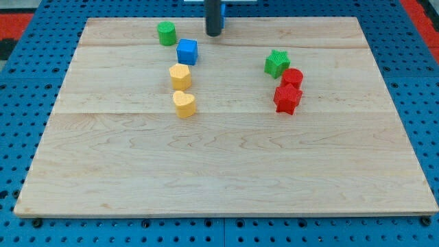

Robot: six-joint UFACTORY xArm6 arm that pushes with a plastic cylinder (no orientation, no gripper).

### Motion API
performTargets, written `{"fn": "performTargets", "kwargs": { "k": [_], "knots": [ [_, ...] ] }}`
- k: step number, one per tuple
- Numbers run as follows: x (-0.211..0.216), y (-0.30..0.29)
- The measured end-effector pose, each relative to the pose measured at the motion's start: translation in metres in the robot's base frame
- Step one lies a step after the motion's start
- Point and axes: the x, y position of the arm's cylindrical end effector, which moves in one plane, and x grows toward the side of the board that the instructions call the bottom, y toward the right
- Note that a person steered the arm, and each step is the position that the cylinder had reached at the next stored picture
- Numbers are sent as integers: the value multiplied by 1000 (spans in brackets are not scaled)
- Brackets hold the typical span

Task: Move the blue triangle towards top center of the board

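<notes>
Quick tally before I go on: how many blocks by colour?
Green: 2 (green cylinder, green star)
Blue: 2 (blue cube, blue sliver behind my rod)
Yellow: 2 (yellow block, yellow heart)
Red: 2 (red block, red star)
Total: 8
My tip: just above-right of the blue cube.

A pale wooden worktop (226, 165) with faint lengthwise grain is seen, set on a blue perforated base (27, 82) dotted with dark holes, red showing at the base's upper corners. Around the blue cube (186, 51), a green cylinder (166, 32), two yellow blocks (180, 76) (184, 103) and a dark rod are found. A green star (277, 63) and two red blocks (292, 78) (287, 99) are coloured brightly.
</notes>
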Motion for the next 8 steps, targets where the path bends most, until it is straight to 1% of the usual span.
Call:
{"fn": "performTargets", "kwargs": {
  "k": [1, 2, 3, 5, 6, 8],
  "knots": [
    [-10, 65],
    [-27, 77],
    [-36, 77],
    [-40, 67],
    [-40, 32],
    [1, -79]
  ]
}}
